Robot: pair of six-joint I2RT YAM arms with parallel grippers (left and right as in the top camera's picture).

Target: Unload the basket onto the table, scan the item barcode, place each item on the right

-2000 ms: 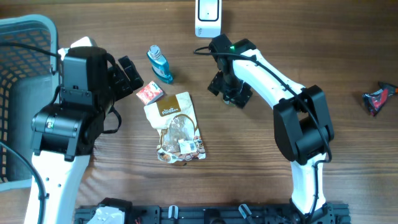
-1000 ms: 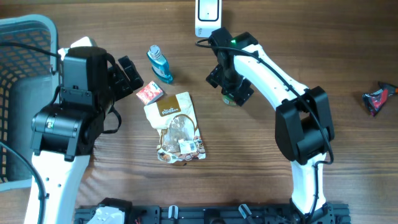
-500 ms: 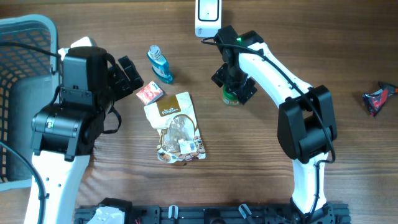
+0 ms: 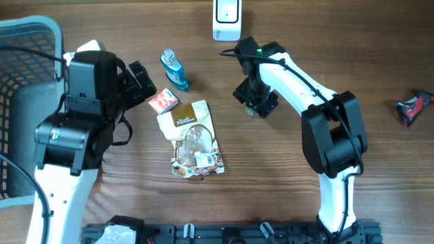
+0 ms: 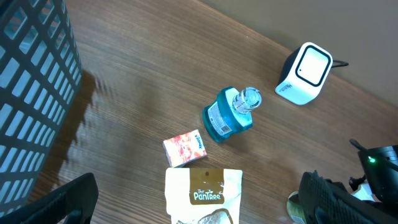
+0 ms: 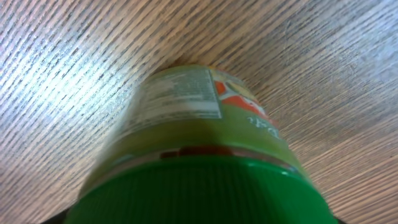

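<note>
A jar with a green lid and a yellow-green label stands on the wooden table and fills the right wrist view. My right gripper is directly over it and hides nearly all of it from above. Its fingers do not show, so their hold on the jar is unclear. The white scanner stands at the table's far edge, just beyond that arm. My left gripper is open and empty, with its fingers wide apart high above the table, to the left of a white and brown snack pouch.
A blue bottle and a small red box lie left of the jar, above the pouch. A dark mesh basket stands at the left edge. A red and black object lies far right.
My right gripper has shifted slightly over the jar, which showed beside it half a second ago. The left arm has not moved.
</note>
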